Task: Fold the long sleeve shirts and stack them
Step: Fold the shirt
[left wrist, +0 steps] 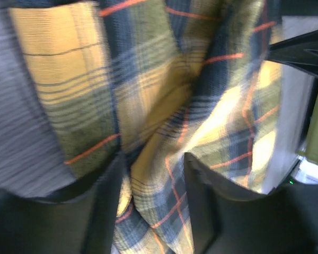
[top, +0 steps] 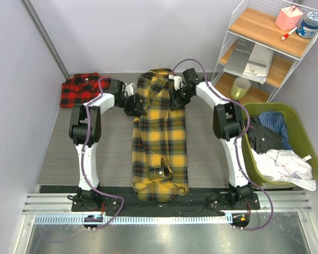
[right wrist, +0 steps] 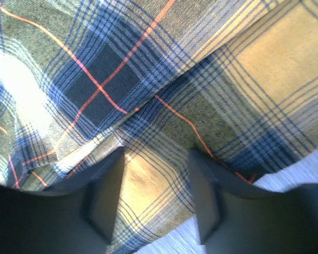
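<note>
The yellow-and-black plaid long sleeve shirt (top: 160,143) lies lengthwise down the middle of the table, sleeves folded in, collar at the far end. My left gripper (top: 137,106) sits at its upper left edge and my right gripper (top: 176,98) at its upper right edge. In the left wrist view the left gripper (left wrist: 151,203) is open, with a loose fold of yellow plaid (left wrist: 159,106) bunched between its fingers. The right gripper (right wrist: 156,196) is open over flat plaid (right wrist: 201,79) near the right edge. The red-and-black shirt (top: 84,89) lies folded at the far left.
A green laundry basket (top: 306,138) holding several garments stands at the right. Behind it is a wire shelf rack (top: 265,47) with a yellow cup (top: 240,88) and small items. A black strip (top: 164,205) runs along the table's near edge.
</note>
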{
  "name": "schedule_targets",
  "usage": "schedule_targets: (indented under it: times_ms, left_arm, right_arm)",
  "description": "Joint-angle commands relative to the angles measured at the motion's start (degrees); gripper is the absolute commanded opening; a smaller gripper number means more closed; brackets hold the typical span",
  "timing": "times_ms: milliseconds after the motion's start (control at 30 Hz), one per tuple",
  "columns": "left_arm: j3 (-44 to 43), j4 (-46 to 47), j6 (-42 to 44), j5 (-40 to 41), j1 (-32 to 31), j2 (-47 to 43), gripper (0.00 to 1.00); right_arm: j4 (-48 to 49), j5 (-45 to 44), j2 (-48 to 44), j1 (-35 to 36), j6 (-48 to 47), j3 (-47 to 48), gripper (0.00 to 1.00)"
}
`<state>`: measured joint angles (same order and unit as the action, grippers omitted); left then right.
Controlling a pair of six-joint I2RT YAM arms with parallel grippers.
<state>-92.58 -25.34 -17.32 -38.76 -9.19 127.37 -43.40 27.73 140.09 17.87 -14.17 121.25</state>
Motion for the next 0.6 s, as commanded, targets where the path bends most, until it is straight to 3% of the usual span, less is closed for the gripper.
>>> schedule_targets:
  times_ms: [0, 100, 167, 233, 300, 333, 400, 467, 533, 567]
  left_arm:
    - [0.3, -0.8, 3.7, -4.2, 1.1, -7.9, 0.59]
    - [4.0, -2.2, 10.5, -8.2, 1.1, -16.2, 0.71]
    - [7.0, -3.8, 16.7, -8.9, 1.1, -26.5, 0.77]
    - [12.1, -7.1, 27.5, -8.3, 1.1, -33.6, 0.85]
    - [15.5, -8.4, 33.8, -7.2, 1.1, -45.0, 1.0]
    - [19.3, -9.2, 38.7, -7.7, 1.0, -48.8, 1.0]
    - [23.5, -9.2, 43.5, -8.7, 0.2, -57.3, 1.0]
    - [28.7, -9.4, 48.8, -7.1, -0.9, -63.1, 1.0]
    - [30.3, -14.4, 55.8, -7.6, -2.8, -65.4, 1.0]
    - [32.0, -24.3, 66.6, -8.4, -3.7, -66.2, 1.0]
  right_arm:
    - [-1.9, -2.3, -4.9, -1.0, -1.6, 1.3, 0.62]
    - [-4.1, 1.6, -14.9, -0.9, -3.0, -2.0, 0.68]
    - [-3.6, 2.3, -25.1, -1.0, -5.8, -7.7, 0.72]
    - [-0.5, 1.3, -33.1, -0.8, -9.8, -13.2, 0.76]
    - [5.0, 1.4, -44.8, -0.8, -13.5, -22.3, 0.93]
    - [7.5, 2.7, -48.5, -0.9, -15.2, -25.9, 0.99]
    - [18.6, 1.9, -59.4, -0.1, -14.3, -38.8, 1.0]
    - [23.5, 2.2, -65.4, 0.8, -15.4, -48.2, 1.0]
    - [20.1, 3.5, -70.0, 3.6, -21.7, -51.5, 1.0]
    - [14.8, 2.8, -70.9, 5.3, -28.0, -54.3, 1.0]
